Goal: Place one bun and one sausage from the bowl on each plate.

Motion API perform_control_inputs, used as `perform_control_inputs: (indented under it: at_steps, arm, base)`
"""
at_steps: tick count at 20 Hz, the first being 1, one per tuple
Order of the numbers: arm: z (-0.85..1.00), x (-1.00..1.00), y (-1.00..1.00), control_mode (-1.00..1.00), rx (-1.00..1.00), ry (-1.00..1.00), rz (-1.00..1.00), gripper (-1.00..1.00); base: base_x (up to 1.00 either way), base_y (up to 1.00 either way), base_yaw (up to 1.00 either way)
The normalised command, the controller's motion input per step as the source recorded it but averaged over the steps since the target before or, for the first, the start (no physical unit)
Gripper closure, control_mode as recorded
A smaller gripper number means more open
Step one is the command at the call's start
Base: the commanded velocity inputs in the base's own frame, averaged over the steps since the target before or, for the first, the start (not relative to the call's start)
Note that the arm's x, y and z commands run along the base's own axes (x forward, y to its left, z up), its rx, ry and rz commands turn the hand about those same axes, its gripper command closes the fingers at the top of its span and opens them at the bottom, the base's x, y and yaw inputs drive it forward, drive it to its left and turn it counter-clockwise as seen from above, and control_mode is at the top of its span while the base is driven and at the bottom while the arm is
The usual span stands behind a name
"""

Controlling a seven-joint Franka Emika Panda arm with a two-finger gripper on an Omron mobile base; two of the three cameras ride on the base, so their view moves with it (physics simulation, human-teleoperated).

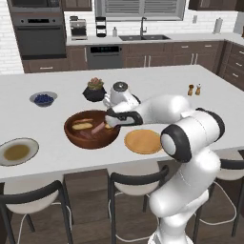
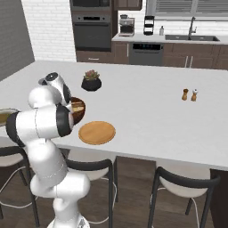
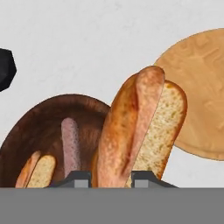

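The jaws grip a bun point(image 3: 144, 131) by its end, lifted above the bowl point(image 3: 48, 127) beside the orange plate point(image 3: 199, 87); it looks light and soft, so squeeze gently

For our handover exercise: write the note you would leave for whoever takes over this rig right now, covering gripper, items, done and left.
Gripper: shut on a bun, lifted over the wooden bowl.
Bowl: holds another bun and a sausage; anything more is hard to tell.
Orange-tan plate: right beside the bowl, bare.
Grey-rimmed plate: further left on the counter, nothing visibly placed on it.
Done: first bun picked.
Left: set this bun on a plate, then add the second bun and a sausage for each plate.
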Motion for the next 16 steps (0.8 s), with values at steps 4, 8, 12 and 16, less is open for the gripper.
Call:
perform_control_inputs:
  at_steps: [4, 8, 12, 16]
  arm:
    - [1.00, -0.26, -1.00, -1.00, 0.31, 0.26, -0.24, 1.00]
    - [0.40, -0.14, -1.00, -1.00, 0.18, 0.53, -0.23, 1.00]
    - [-0.49, -0.11, -0.51, -1.00, 0.00, 0.28, -0.15, 1.00]
    - [-0.91, 0.00, -0.35, -1.00, -0.12, 0.00, -0.01, 1.00]
  base:
    - [0.00, 0.00, 0.00]
    - [0.00, 0.00, 0.00]
    - [0.00, 0.00, 0.00]
    - [0.00, 0.00, 0.00]
